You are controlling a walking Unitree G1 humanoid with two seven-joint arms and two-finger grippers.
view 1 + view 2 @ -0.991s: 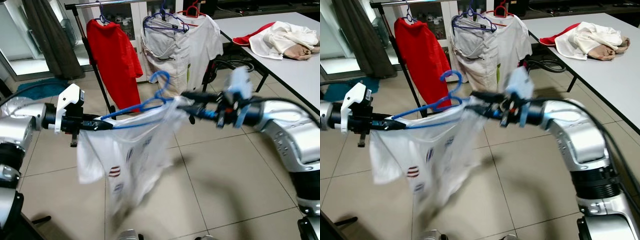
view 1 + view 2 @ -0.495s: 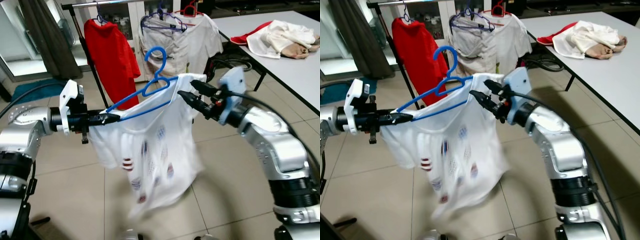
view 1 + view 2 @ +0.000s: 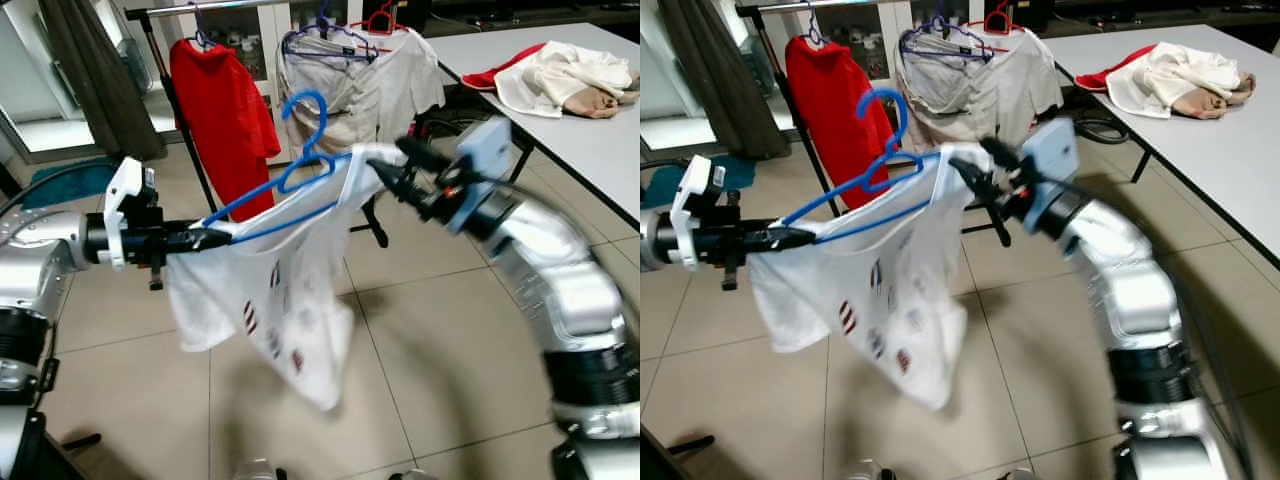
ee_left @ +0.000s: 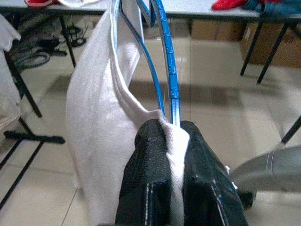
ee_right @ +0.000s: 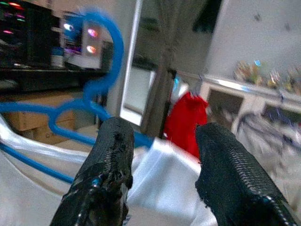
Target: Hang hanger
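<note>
Blue hanger (image 3: pixel 290 175) with white shirt (image 3: pixel 275 300) is held mid-air, at 6 o'clock of the clothes rack (image 3: pixel 200 8). Left gripper (image 4: pixel 171 141) is clamped on its end; right gripper (image 5: pixel 160 155) is spread apart at the shirt's other shoulder.

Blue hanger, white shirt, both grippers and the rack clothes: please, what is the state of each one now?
Blue hanger: carried in the air, tilted, not on the rack.
White shirt: draped on it, hanging down.
Left gripper: shut on hanger end and cloth.
Right gripper: fingers apart, at the shirt's shoulder.
Red shirt: hung on the rack.
</note>
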